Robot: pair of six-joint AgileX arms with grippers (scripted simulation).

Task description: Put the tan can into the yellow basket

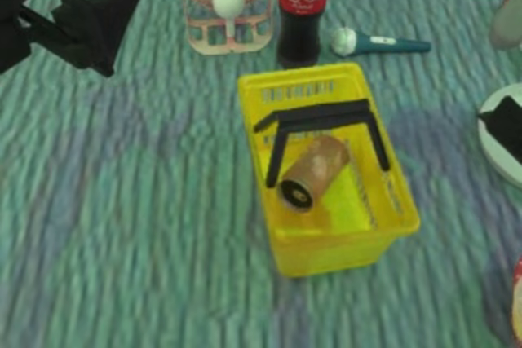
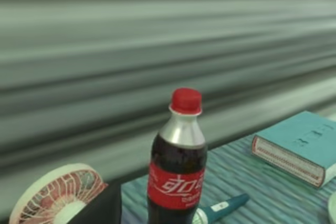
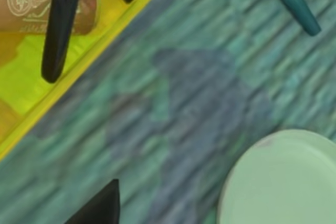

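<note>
The tan can (image 1: 314,171) lies on its side inside the yellow basket (image 1: 391,230), its dark top facing the front left, under the raised black handles (image 1: 322,116). The basket stands just right of the table's middle. In the right wrist view the can (image 3: 26,3) shows behind a black handle, inside the yellow rim (image 3: 105,40). My right gripper (image 1: 507,116) sits at the right edge of the table above a white plate, well clear of the basket and holding nothing. My left gripper (image 1: 98,26) is parked at the far left corner.
Behind the basket stand a cola bottle (image 1: 303,6), a small pink fan (image 1: 227,2) and a teal-handled brush (image 1: 379,42). A white plate (image 1: 502,148) lies at the right edge. A teal book (image 2: 299,148) rests at the back right.
</note>
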